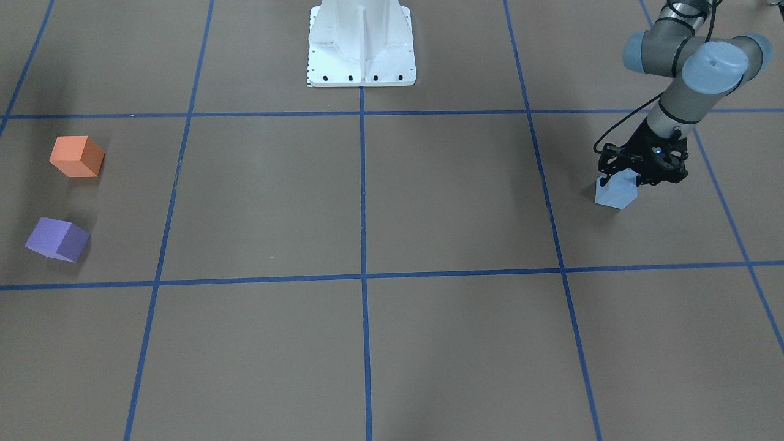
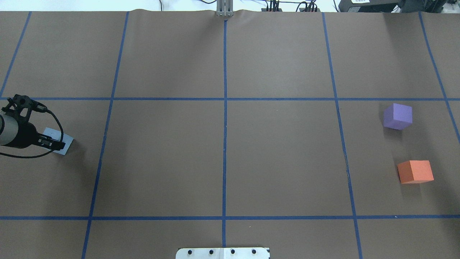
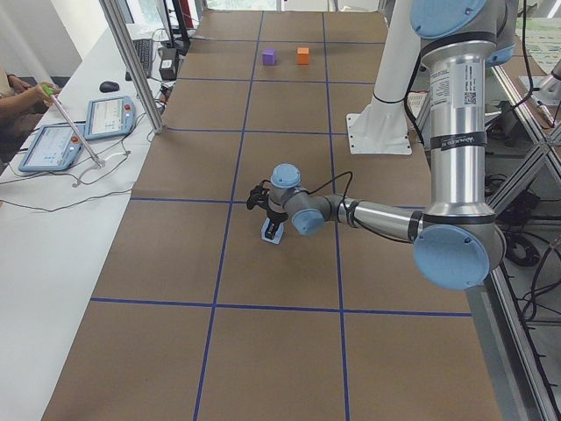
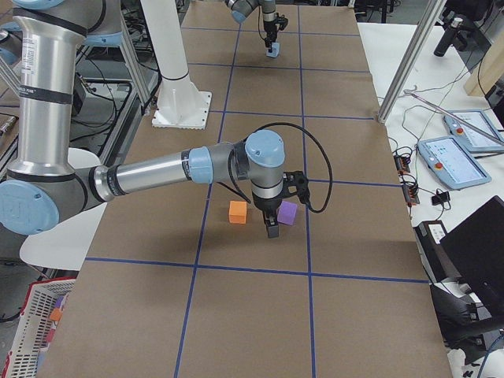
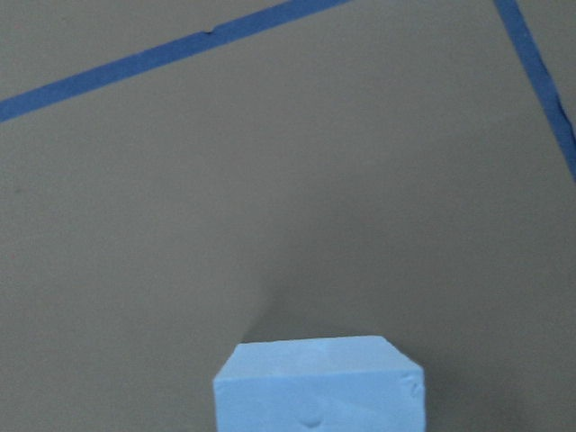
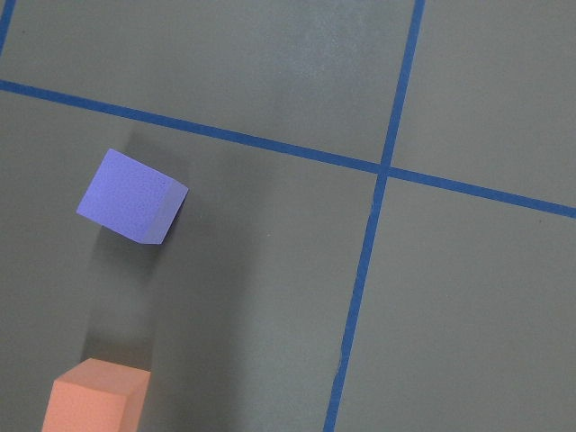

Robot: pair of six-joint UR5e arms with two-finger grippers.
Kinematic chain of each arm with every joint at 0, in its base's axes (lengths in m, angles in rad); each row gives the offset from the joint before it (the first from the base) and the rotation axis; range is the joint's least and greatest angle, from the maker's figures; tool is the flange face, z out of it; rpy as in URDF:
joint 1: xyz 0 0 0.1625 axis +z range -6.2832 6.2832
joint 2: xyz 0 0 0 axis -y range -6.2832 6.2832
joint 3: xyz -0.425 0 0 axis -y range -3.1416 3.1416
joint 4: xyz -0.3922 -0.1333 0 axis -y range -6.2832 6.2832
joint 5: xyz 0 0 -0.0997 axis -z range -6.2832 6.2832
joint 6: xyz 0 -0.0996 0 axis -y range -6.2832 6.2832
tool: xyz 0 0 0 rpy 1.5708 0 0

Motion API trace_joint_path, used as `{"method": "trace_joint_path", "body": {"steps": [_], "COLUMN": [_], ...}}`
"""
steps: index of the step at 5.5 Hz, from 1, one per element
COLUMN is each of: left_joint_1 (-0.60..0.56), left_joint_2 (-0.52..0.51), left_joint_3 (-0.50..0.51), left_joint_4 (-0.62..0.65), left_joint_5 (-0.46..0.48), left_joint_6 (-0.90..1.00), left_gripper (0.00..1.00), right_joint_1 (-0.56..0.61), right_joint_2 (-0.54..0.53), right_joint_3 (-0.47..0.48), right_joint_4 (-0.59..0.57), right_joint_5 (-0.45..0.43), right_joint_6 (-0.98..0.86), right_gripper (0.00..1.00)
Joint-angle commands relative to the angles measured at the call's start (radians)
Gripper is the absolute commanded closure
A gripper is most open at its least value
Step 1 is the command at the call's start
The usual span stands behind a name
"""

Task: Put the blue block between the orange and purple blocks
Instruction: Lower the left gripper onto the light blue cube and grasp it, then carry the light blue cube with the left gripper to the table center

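The light blue block [image 1: 615, 197] rests on the brown table on my left side; it also shows in the overhead view [image 2: 67, 142] and at the bottom of the left wrist view [image 5: 319, 387]. My left gripper [image 1: 620, 180] is down over it, fingers closing on it. The orange block [image 1: 76, 156] and the purple block [image 1: 56, 239] stand a small gap apart at the far right side [image 2: 415, 171] [image 2: 397, 116]. My right gripper [image 4: 272, 230] hangs well above and between them; I cannot tell if it is open.
The white robot base [image 1: 361, 43] stands at the table's middle on my edge. Blue tape lines [image 2: 225, 108] divide the brown table into squares. Tablets [image 4: 457, 157] and a metal post [image 4: 405, 67] are on the side bench.
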Motion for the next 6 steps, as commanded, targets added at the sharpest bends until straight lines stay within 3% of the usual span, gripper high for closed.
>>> {"method": "trace_joint_path", "body": {"steps": [1, 2, 3, 4, 6], "left_joint_1": [0.001, 0.025, 0.11, 0.198, 0.286], "left_joint_2": [-0.153, -0.342, -0.51, -0.674, -0.979], "left_joint_3": [-0.138, -0.141, -0.123, -0.037, 0.261], "left_joint_4": [0.298, 0.536, 0.68, 0.709, 0.708], "left_joint_5": [-0.004, -0.001, 0.001, 0.039, 0.094], "left_joint_6": [-0.057, -0.125, -0.227, -0.363, -0.504], "left_gripper": [1.0, 1.0, 1.0, 1.0, 0.93], "right_joint_1": [0.0, 0.0, 0.0, 0.0, 0.0], "right_joint_2": [0.0, 0.0, 0.0, 0.0, 0.0], "right_joint_3": [0.0, -0.001, 0.0, -0.001, -0.001], "right_joint_4": [0.0, 0.0, 0.0, 0.0, 0.0], "right_joint_5": [0.0, 0.0, 0.0, 0.0, 0.0], "right_joint_6": [0.0, 0.0, 0.0, 0.0, 0.0], "right_gripper": [0.0, 0.0, 0.0, 0.0, 0.0]}}
